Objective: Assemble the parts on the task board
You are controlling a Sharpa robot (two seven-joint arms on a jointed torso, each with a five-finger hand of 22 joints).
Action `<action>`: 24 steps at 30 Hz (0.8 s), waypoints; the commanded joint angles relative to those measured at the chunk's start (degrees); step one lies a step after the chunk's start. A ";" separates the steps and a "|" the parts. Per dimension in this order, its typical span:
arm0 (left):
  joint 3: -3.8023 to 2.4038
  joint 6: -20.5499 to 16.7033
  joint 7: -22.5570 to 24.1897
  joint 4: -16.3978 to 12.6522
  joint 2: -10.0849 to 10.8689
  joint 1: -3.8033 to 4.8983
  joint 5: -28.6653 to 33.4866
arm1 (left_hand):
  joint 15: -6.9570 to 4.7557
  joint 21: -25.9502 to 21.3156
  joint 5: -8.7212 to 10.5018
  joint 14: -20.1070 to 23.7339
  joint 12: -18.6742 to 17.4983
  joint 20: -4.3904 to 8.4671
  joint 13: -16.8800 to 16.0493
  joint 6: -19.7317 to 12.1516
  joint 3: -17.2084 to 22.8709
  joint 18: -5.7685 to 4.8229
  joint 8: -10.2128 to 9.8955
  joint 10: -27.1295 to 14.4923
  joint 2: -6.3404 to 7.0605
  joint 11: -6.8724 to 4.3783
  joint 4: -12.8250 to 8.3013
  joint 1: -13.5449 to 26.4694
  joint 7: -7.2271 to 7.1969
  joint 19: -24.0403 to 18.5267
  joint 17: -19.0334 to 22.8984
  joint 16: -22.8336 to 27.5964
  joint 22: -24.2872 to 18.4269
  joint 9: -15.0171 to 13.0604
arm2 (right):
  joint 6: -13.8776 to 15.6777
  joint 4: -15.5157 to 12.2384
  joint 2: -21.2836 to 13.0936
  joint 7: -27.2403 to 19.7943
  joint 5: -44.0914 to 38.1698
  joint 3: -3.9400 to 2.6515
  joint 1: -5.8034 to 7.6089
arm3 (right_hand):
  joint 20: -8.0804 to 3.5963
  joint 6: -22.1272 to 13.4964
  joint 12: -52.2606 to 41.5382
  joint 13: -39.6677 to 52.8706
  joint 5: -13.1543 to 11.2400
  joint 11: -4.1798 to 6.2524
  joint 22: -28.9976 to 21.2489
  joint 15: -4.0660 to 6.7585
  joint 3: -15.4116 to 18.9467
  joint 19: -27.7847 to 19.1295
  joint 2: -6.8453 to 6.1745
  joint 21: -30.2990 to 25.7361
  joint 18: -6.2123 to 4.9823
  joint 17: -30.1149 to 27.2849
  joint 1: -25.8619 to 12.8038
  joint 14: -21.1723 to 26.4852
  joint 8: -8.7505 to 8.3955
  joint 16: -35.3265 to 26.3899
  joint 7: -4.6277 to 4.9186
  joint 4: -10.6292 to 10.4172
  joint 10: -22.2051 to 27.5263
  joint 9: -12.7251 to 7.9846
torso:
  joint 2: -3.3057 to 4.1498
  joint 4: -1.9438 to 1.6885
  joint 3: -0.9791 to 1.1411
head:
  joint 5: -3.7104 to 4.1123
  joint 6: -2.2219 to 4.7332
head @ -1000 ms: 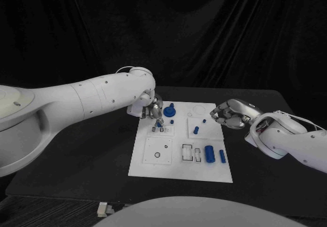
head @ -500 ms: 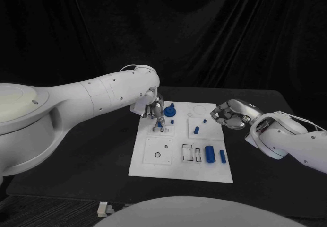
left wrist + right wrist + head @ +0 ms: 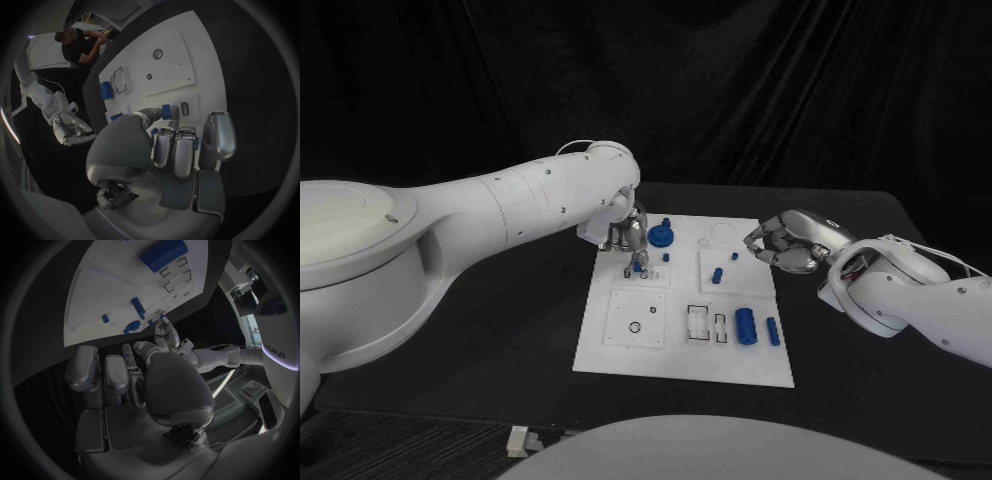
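Observation:
The white task board lies in the middle of the table. My left hand hovers over its far left part, fingers pointing down. In the left wrist view its thumb and a finger pinch a small blue part beside a small slot. A round blue part stands just right of that hand. Blue pegs stand mid-board; a blue cylinder and a blue bar lie nearer me. My right hand hangs at the board's far right edge, fingers curled in, with nothing seen in it.
Square recessed plates and rectangular slots take up the board's near half. Black table surrounds the board on all sides. My bulky left arm reaches across the table's left side.
My left arm has swung a little closer to the camera, while its hand stays over the same far-left spot of the board. The right hand has not moved.

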State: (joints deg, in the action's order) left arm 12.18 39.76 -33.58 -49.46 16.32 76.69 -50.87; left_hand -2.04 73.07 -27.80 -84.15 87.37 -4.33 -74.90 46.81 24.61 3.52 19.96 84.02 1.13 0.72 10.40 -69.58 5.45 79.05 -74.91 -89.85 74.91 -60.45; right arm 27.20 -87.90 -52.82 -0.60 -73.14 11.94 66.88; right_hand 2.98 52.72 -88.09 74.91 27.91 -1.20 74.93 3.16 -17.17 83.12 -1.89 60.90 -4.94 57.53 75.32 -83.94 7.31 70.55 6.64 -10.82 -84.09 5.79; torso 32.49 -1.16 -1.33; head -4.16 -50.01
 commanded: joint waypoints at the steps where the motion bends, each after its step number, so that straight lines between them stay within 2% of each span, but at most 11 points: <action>1: -0.05 -0.34 0.07 0.37 -0.36 -0.42 -1.88 | 0.36 0.25 0.21 -5.85 0.22 -0.31 -12.84 0.51 6.48 0.44 -0.21 3.19 -0.15 0.47 -7.03 -0.65 -0.02 0.28 -15.09 -0.15 9.86 -0.11 | -0.27 -0.07 -0.04 0.83 -0.10 -0.03 -0.11 | -0.04 -0.15 0.26 10.80 0.23 0.10 6.97 0.04 -0.09 0.11 0.16 -0.21 -0.63 -0.05 0.48 -0.98 -0.15 -0.19 -0.09 0.10 -3.77 -0.08 | -0.01 0.00 -0.02 | 0.00 0.01; 10: -0.05 -1.15 0.11 0.96 -0.97 -1.42 -2.86 | 0.34 0.65 0.38 -5.85 0.51 -0.31 -13.10 0.89 6.10 0.37 -0.15 3.54 -0.28 0.44 -7.59 -0.79 -0.06 0.55 -15.09 -0.15 9.97 -0.23 | -0.38 -0.07 -0.06 0.85 -0.10 -0.03 -0.11 | -0.04 -0.13 0.26 10.80 0.23 0.07 6.96 0.03 -0.09 0.11 0.17 -0.24 -0.63 -0.02 0.47 -0.98 -0.13 -0.17 -0.10 0.10 -3.77 -0.08 | -0.07 0.02 0.00 | -0.09 0.01; 12: -0.05 -1.49 0.16 0.90 -1.07 -1.60 -2.91 | 0.33 0.70 1.04 -5.85 0.47 -0.31 -13.07 0.94 5.75 0.37 -0.22 3.50 -0.39 0.45 -7.73 -0.69 -0.09 0.59 -15.09 -0.15 9.98 -0.26 | -0.41 -0.07 -0.04 0.84 -0.09 -0.03 -0.11 | -0.04 -0.13 0.26 10.80 0.23 0.07 6.96 0.03 -0.09 0.11 0.17 -0.24 -0.63 -0.02 0.47 -0.98 -0.13 -0.17 -0.10 0.10 -3.77 -0.08 | -0.06 0.06 -0.01 | -0.17 0.01; 24: -0.05 -2.32 0.33 0.83 -1.27 -1.87 -2.98 | 0.33 0.70 1.44 -5.85 0.53 -0.31 -13.12 1.00 5.54 0.37 -0.26 3.57 -0.48 0.44 -7.82 -0.62 -0.11 0.59 -15.09 -0.15 9.97 -0.29 | -0.46 -0.03 -0.07 0.86 -0.09 -0.03 -0.11 | -0.05 -0.04 0.26 10.78 0.22 0.01 6.95 0.00 -0.10 0.10 0.18 -0.31 -0.64 -0.08 0.43 -0.98 -0.09 -0.20 -0.10 0.09 -3.76 -0.07 | -0.06 0.06 -0.01 | -0.18 0.01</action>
State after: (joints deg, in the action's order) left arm 12.09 38.21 -33.61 -48.53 15.13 75.16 -53.53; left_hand -2.05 73.56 -26.62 -84.15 87.63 -4.54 -74.90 47.70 23.58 3.51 19.95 84.02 0.78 0.72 9.38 -69.93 5.54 79.26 -74.91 -89.85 74.90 -60.80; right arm 27.03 -87.92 -52.85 -0.58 -73.14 11.94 66.88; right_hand 2.98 52.72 -88.09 74.91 27.91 -1.20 74.92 3.16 -17.17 83.12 -1.89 60.91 -4.94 57.54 75.31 -83.94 7.31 70.55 6.64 -10.82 -84.09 5.80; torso 32.45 -1.09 -1.35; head -4.30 -50.01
